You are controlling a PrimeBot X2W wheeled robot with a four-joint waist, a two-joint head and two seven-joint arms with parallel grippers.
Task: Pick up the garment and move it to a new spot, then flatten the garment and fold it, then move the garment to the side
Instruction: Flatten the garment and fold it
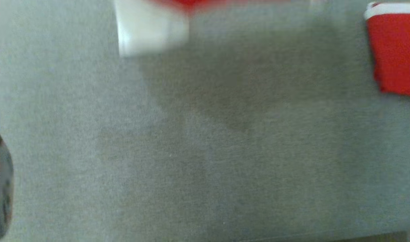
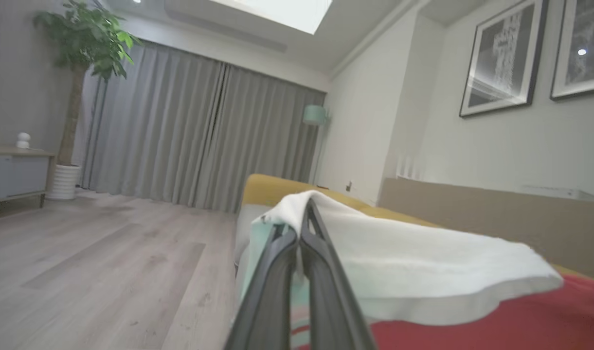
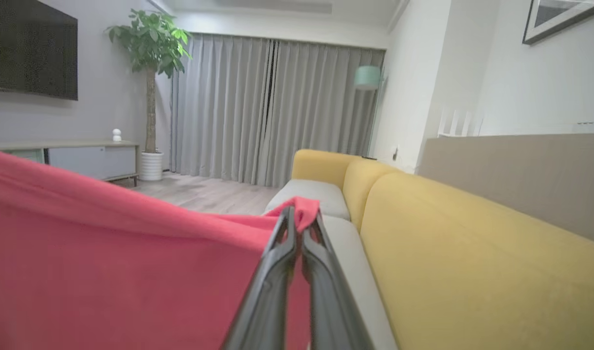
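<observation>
The garment is red with a white part. In the left wrist view my left gripper [image 2: 306, 210] is shut on its white edge [image 2: 413, 262], and the red cloth [image 2: 511, 321] hangs below it. In the right wrist view my right gripper [image 3: 299, 218] is shut on a red corner, and the red garment [image 3: 107, 262] stretches away to the left, held up above the sofa. The head view shows the garment [image 1: 151, 28] as a blurred white and red patch at the top edge, over the grey cushion [image 1: 205, 151].
A folded red cloth with a white rim [image 1: 396, 50] lies on the cushion at the upper right. A blurred dark shape [image 1: 0, 188] sits at the left edge. The yellow sofa back [image 3: 472, 253] runs along the right; wooden floor [image 2: 107, 272] lies to the left.
</observation>
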